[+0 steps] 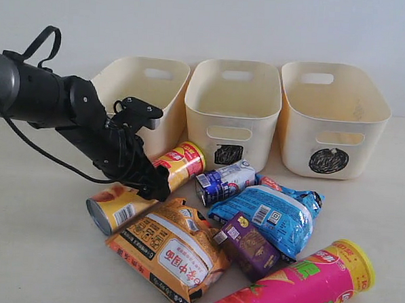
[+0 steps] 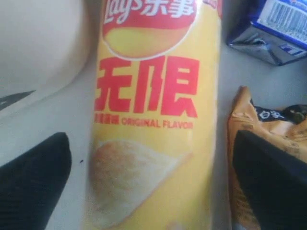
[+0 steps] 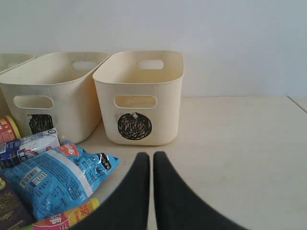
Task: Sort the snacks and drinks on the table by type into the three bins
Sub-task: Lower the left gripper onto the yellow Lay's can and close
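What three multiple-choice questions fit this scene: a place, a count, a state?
1. Where is the yellow chip tube?
A) in a bin
B) atop the pink tube
C) on the table, between the fingers of the left gripper
2. How many cream bins stand there?
A) three
B) two
C) four
3. The right gripper is:
A) open
B) shut, empty
C) shut on the blue bag
Answers: 1 C, the left wrist view shows fingers either side; 2 A, three stand in a row; 3 B, its fingers meet with nothing between.
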Robot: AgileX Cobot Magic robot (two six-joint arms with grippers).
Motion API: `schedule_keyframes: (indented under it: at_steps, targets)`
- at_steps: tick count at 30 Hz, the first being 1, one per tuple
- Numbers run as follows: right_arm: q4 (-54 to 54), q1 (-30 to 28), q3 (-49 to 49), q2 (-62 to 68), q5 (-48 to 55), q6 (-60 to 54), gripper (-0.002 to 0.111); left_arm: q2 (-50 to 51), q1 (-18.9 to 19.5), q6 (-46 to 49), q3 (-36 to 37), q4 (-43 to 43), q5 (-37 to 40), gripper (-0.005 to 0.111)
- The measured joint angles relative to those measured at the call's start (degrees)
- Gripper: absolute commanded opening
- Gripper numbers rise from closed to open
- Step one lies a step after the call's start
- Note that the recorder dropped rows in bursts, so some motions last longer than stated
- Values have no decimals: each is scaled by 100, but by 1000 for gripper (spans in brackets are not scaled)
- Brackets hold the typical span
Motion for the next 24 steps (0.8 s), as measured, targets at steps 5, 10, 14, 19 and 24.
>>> schedule_keyframes:
  at_steps: [5, 10, 14, 19, 24]
  targets:
    - [0, 0, 0, 0, 0, 0, 0, 122, 0, 0, 0, -17, -329, 84]
    - [0, 0, 0, 0, 0, 0, 0, 157, 0, 0, 0, -38, -529, 78]
    - [0, 0, 0, 0, 0, 0, 0, 221, 0, 0, -2, -38, -582, 78]
    - [0, 0, 0, 0, 0, 0, 0, 361, 0, 0, -2, -38, -643, 71]
    - [0, 0, 0, 0, 0, 0, 0, 374, -5, 12, -14, -46, -667, 37]
